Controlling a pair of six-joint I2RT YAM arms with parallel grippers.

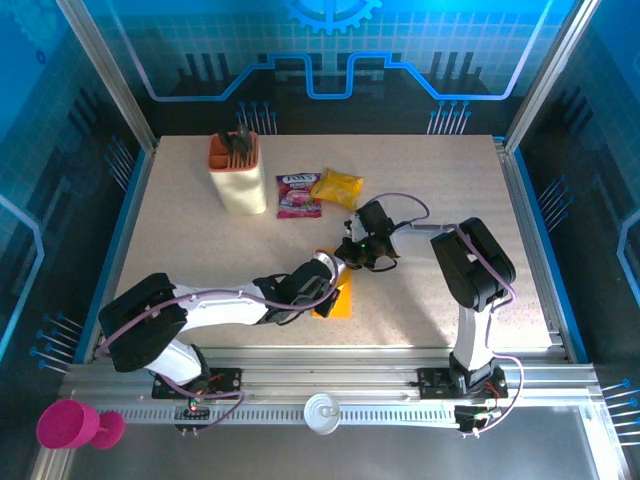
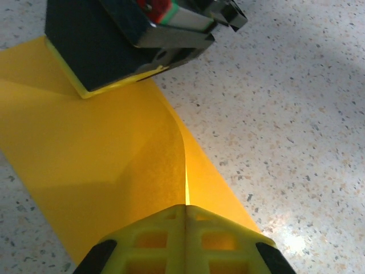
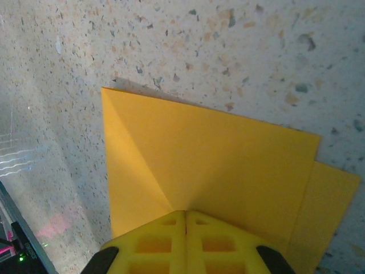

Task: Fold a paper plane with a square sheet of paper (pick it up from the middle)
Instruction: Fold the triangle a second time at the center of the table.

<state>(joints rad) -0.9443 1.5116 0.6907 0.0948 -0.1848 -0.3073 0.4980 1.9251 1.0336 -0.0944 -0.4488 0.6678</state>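
Speckled tabletop (image 1: 420, 200) is lying pale under me inside blue-lit walls, and I am starting from my own bases at the near edge. Just beyond the rail, the square sheet of paper (image 1: 338, 300) is lying on the table between my two arms, nearer the left one, partly folded so that one layer is overlapping another. My left gripper (image 2: 185, 214) is reaching across to it with its yellow fingers (image 2: 148, 240) pressed together, and they are pinching a raised ridge of the sheet that is curving up off the surface and running straight into the tips. My right gripper (image 3: 185, 218) is coming in from the other side, just past the left, its jaws likewise closed together on the paper, where a diagonal crease from the sheet's corner is meeting them; an under layer is peeking out at the right edge. Farther back, well apart from the paper, a purple-red packet (image 1: 297, 195) and a yellow snack bag (image 1: 337, 187) are lying side by side, and left of them a cream holder (image 1: 238, 175) is standing upright with dark utensils poking out
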